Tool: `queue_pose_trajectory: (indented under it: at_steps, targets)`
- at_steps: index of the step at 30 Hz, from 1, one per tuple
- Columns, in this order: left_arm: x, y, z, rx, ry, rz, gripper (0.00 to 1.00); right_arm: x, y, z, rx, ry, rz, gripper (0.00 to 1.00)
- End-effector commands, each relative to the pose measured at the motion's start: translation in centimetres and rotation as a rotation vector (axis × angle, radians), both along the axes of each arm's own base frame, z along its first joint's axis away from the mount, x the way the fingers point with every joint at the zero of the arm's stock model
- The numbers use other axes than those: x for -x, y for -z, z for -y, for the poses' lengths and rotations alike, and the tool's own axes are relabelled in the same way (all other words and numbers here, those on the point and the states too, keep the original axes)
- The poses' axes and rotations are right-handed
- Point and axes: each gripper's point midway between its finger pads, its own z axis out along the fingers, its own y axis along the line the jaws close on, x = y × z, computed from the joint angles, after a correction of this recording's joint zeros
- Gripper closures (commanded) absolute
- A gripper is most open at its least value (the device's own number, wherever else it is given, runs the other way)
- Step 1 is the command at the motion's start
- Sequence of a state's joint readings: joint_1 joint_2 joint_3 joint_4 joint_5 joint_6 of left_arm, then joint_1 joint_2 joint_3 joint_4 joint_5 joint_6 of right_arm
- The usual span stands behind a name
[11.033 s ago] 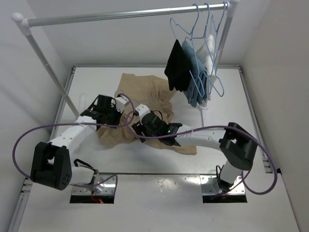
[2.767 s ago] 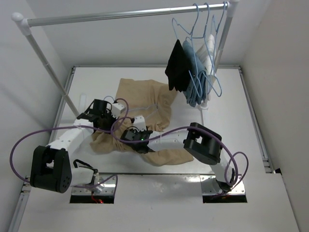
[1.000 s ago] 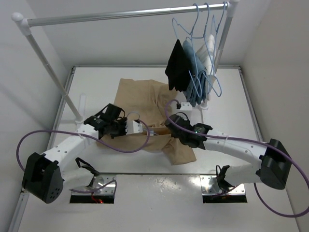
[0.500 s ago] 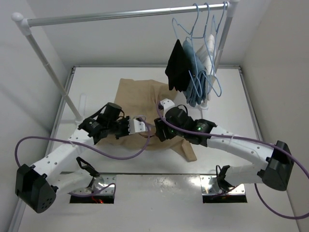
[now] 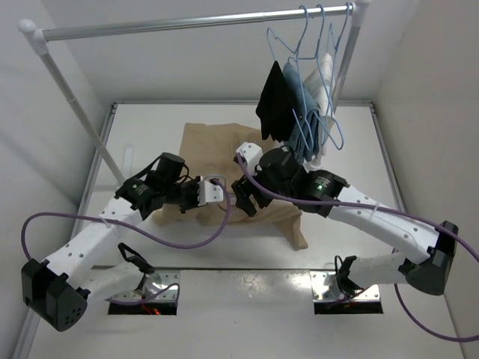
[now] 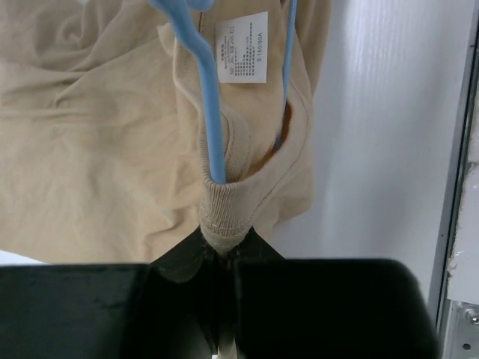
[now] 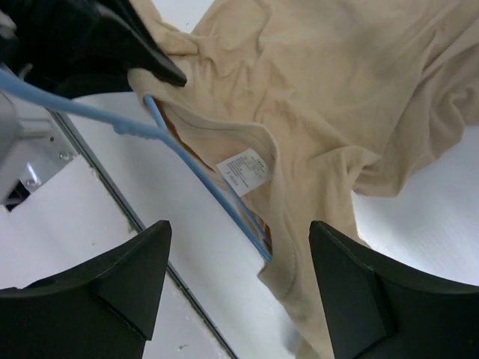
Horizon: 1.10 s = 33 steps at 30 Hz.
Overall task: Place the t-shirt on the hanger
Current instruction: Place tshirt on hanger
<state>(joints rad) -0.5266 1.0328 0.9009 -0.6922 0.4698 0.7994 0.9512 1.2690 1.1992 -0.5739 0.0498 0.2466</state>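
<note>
Ribbing at the neck of the t-shirt (image 6: 97, 149) sat pinched in your left pincer (image 6: 224, 243), whose two dark fingers were pressed together on the cloth, with the collar drawn into a narrow loop. Through that neck opening ran the pale-blue hanger (image 6: 213, 127), one thick arm and one thin wire passing down inside the collar, just beside the white care label (image 6: 242, 46) inside the neck. Your right pincer (image 7: 238, 232) was spread wide, its fingers well apart above the cloth. In its wrist view the hanger's wires lay slantwise, crossing the collar and the label, and the black tip of the left pincer showed at the upper left, touching the collar's edge. From above, you had both pincers close together over the middle of the white surface (image 5: 150, 134). The t-shirt was raised at the neck, the rest of it lying rumpled on the surface behind and beneath the arms. To its right, a black garment (image 5: 271, 105) and a blue garment (image 5: 301, 142) hung from the rail (image 5: 187, 22). You could not tell from these views what bore the hanger's hook.
</note>
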Motion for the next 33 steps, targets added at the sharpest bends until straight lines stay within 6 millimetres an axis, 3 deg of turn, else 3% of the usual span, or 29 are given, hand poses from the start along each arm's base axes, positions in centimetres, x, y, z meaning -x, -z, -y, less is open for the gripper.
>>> queue_pose_trajectory:
  at_steps: [1, 5, 6, 8, 9, 10, 17, 22, 24, 26, 27, 30, 31, 32, 33]
  targets:
    - [0.4, -4.0, 1.5, 0.13, 0.057, 0.035, 1.0, 0.1, 0.3, -1.6, -0.012, -0.105, 0.032, 0.25]
    - [0.7, -4.6, 1.6, 0.16, 0.043, 0.008, 1.0, 0.0, 1.3, -2.5, -0.035, -0.117, 0.017, 0.4]
    - [0.7, -4.8, 1.3, 0.169, 0.028, 0.009, 1.0, 0.1, 1.9, -2.5, -0.035, -0.111, 0.008, 0.54]
    - [0.7, -5.5, 1.2, 0.186, 0.02, 0.017, 1.0, 0.1, 1.2, -2.7, -0.08, -0.094, 0.014, 0.7]
    - [0.6, -5.6, 0.7, 0.185, 0.004, 0.017, 1.0, 0.0, 1.4, -2.3, -0.088, -0.079, 0.009, 0.9]
    - [0.7, -5.1, 0.4, 0.176, -0.008, 0.0, 1.0, 0.0, 1.2, -2.0, -0.099, -0.063, 0.019, 1.0]
    - [-1.9, -3.5, -3.7, 0.117, -0.162, -0.009, 1.0, 0.4, -1.0, 1.4, -0.184, 0.038, 0.117, 1.0]
    - [-4.9, -3.6, -5.6, 0.124, -0.276, -0.041, 0.95, 0.1, -2.2, 2.0, -0.14, 0.066, 0.129, 1.0]
    - [-6.0, -4.1, -6.0, 0.129, -0.303, -0.044, 0.82, -0.4, -3.0, 2.2, -0.137, 0.084, 0.156, 1.0]
    - [-5.9, -4.5, -5.6, 0.143, -0.293, -0.069, 0.7, -0.8, -3.9, 2.0, -0.146, 0.086, 0.179, 1.0]
    - [-6.1, -5.7, -5.4, 0.16, -0.282, -0.046, 0.58, -1.1, -4.5, 2.0, -0.152, 0.097, 0.191, 1.0]
    - [-6.4, -7.9, -4.9, 0.21, -0.294, -0.038, 0.42, -2.2, -6.4, 1.3, -0.152, 0.118, 0.239, 1.0]
    - [-6.5, -8.4, -5.1, 0.237, -0.338, -0.063, 0.39, -2.5, -8.1, 1.0, -0.168, 0.119, 0.271, 1.0]
    - [-6.9, -9.1, -5.2, 0.25, -0.369, -0.054, 0.39, -3.0, -8.3, 0.8, -0.156, 0.13, 0.285, 1.0]
    - [-7.7, -10.3, -6.0, 0.268, -0.415, -0.031, 0.32, -3.4, -9.0, 0.9, -0.147, 0.149, 0.312, 1.0]
